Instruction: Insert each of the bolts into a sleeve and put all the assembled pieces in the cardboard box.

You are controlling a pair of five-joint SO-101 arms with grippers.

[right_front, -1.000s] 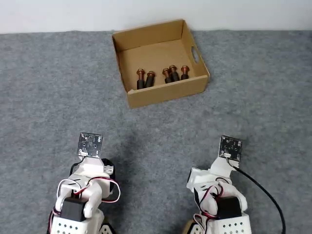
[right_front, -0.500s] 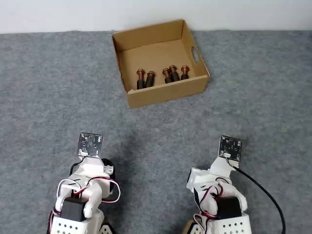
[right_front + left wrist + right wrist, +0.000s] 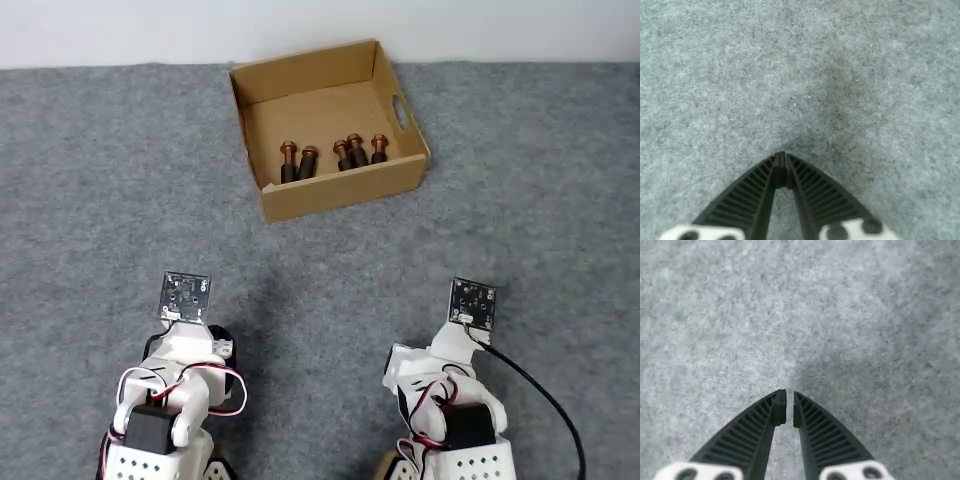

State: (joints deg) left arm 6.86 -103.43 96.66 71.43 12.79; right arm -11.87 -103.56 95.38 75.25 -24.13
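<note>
Five assembled pieces [image 3: 355, 150] lie inside cardboard box [image 3: 340, 190]. Well apart from box: left fingers [image 3: 760, 190] pressed together, right fingers [image 3: 757, 430] almost touching.

Grey felt mat [image 3: 100, 200] meets white wall [image 3: 300, 30].

White arms [image 3: 186, 350] (red-and-white cables [image 3: 236, 388])

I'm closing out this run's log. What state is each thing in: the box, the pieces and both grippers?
Box: upright, open on top, holding the pieces.
Pieces: five, assembled, inside the box along its near wall.
Left gripper: jaws shut, empty.
Right gripper: jaws shut but for a sliver at the tips, empty.
</note>
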